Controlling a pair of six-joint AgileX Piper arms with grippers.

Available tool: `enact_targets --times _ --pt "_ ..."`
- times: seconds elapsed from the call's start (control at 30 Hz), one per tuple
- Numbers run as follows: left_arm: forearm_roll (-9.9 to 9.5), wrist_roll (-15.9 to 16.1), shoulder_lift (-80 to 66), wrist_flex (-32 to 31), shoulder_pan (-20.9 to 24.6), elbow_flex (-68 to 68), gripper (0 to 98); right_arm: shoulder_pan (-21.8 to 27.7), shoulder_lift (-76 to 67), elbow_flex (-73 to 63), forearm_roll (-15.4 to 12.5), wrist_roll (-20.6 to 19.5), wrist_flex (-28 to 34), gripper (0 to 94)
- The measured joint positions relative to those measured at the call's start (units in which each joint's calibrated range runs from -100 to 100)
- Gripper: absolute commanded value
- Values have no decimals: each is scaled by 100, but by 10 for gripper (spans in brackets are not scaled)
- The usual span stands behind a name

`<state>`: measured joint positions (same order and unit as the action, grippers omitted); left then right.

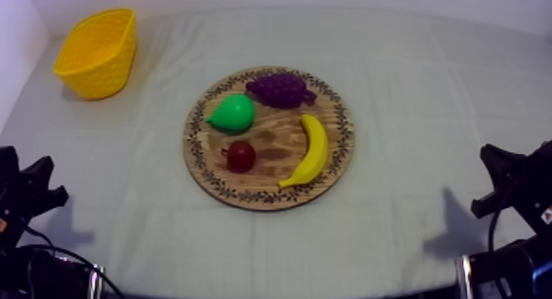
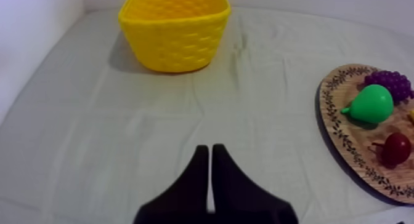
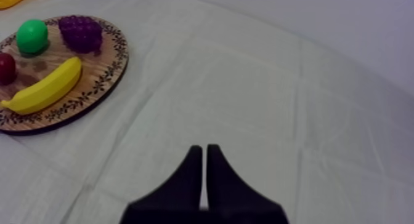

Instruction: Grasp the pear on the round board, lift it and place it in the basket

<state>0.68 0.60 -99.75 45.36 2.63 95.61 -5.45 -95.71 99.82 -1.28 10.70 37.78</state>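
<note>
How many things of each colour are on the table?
Yellow: 2, the woven yellow basket and the curved yellow toy banana
Green: 1, the green toy pear
Purple: 1, the purple bunch of toy grapes
Red: 1, the small red fruit
Brown: 1, the round wooden board
Total: 6

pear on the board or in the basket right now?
On the board: the pear lies on the wooden board between the grapes and the small red fruit, well apart from the yellow basket.
</note>
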Motion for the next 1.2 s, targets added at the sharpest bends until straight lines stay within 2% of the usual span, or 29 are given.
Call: enact_targets --times 0.57,0.8,1.03,1.2 --pt "0 0 0 0 -18 0 0 0 0 0 0 0 0 4" --pt "99 140 0 -9 -263 0 0 0 0 0 0 0 0 4" --pt "127 -228 -12 -104 -680 -13 0 0 0 0 0 0 0 4" --pt "382 -215 345 -298 -803 -13 0 0 0 0 0 0 0 4"
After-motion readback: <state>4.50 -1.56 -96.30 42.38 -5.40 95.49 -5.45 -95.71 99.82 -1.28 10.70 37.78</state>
